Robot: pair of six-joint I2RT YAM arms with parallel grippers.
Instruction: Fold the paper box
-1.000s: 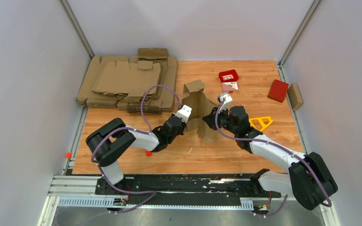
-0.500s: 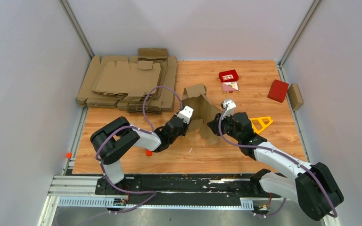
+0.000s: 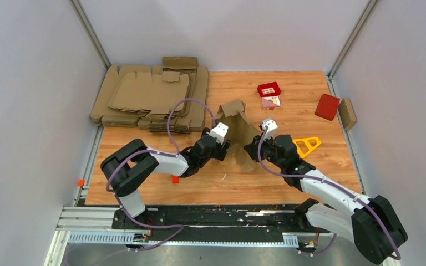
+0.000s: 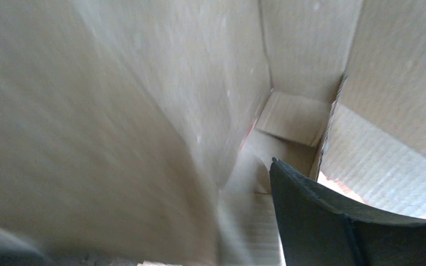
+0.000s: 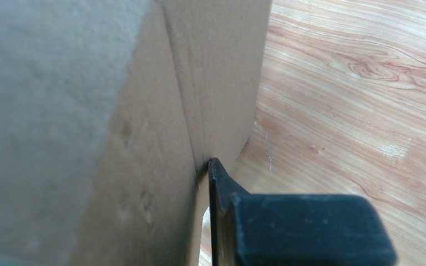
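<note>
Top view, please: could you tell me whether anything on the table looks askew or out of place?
The paper box stands half-folded mid-table, tilted, flaps splayed. The pile of flat blanks is untidy and overhangs the table's far-left corner. A small red scrap lies by the left arm.

Left claw [image 3: 226,146] spread, right claw [image 3: 250,148] pinched.

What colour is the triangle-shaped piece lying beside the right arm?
Yellow. The triangular piece shows best in the top external view.
</note>
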